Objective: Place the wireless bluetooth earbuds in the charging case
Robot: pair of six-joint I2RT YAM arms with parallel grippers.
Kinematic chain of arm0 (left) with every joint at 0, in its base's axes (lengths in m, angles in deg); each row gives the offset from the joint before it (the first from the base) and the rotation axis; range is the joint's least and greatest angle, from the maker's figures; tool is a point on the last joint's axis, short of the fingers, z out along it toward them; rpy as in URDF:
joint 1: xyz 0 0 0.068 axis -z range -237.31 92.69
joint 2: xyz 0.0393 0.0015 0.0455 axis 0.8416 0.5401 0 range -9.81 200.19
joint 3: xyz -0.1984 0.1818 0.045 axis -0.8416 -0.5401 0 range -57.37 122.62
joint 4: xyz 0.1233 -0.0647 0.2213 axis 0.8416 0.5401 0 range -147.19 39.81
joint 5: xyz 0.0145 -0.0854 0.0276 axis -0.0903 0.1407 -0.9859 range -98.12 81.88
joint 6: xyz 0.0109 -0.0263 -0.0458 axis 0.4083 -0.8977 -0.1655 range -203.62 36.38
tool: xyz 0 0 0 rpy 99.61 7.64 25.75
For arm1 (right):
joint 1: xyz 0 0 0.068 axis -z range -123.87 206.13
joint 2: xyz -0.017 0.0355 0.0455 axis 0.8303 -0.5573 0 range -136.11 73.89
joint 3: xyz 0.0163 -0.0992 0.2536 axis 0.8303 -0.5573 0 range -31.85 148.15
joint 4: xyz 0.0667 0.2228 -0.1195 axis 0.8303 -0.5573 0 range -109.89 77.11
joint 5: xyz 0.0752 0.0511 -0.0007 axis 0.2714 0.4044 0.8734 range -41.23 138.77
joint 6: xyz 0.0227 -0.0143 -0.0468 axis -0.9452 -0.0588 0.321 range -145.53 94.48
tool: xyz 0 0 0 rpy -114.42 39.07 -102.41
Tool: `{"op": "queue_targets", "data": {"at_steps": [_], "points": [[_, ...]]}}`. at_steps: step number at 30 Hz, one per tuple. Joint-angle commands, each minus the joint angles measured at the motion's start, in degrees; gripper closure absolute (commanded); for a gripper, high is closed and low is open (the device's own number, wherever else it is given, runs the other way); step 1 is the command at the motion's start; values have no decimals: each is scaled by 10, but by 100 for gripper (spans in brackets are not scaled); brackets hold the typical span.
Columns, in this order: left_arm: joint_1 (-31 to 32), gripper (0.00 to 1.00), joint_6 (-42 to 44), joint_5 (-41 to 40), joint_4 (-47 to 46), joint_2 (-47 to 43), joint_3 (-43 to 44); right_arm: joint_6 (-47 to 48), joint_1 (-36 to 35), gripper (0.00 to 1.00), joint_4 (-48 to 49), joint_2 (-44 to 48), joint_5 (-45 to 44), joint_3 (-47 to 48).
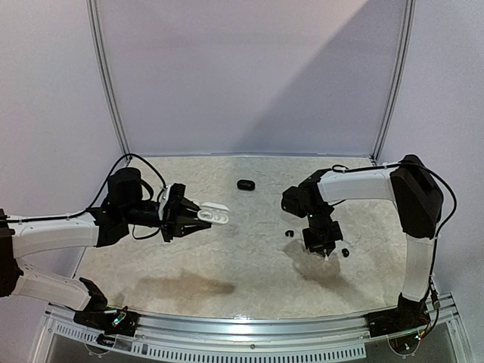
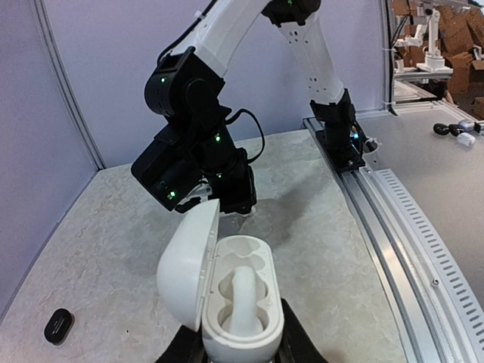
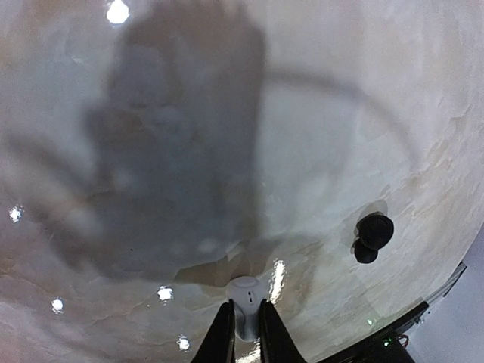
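My left gripper (image 1: 198, 215) is shut on the base of a white charging case (image 1: 215, 214), held above the table with its lid open. In the left wrist view the lid (image 2: 184, 271) stands up on the left of the case body (image 2: 243, 330). A white rounded piece (image 2: 243, 291) that looks like an earbud sits in its near well. My right gripper (image 3: 244, 306) is shut on a white earbud (image 3: 246, 291), just above the table. A black earbud (image 3: 373, 233) lies on the table to its right, and another black earbud (image 1: 289, 234) lies to the left of the right gripper (image 1: 321, 248).
A closed black case (image 1: 245, 184) lies near the back middle of the table, also visible in the left wrist view as the black case (image 2: 58, 325). The right arm (image 2: 197, 155) hangs over the table ahead of the white case. A metal rail (image 1: 249, 325) runs along the near edge.
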Motion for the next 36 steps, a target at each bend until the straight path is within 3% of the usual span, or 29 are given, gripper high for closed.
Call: {"op": "queue_targets", "data": {"at_steps": [1,25,32,36], "points": [[6,100,12,-6,-7,-10,-12,-2,-7,87,23,-27,26,9],[6,100,31,-7,9,-12,-15,44,-8,80,-7,-27,41,83],[6,100,32,-6,10,-13,-14,230,24,79,21,26,71,94],[6,100,29,-6,11,-15,-12,491,25,80,110,73,145,28]]}}
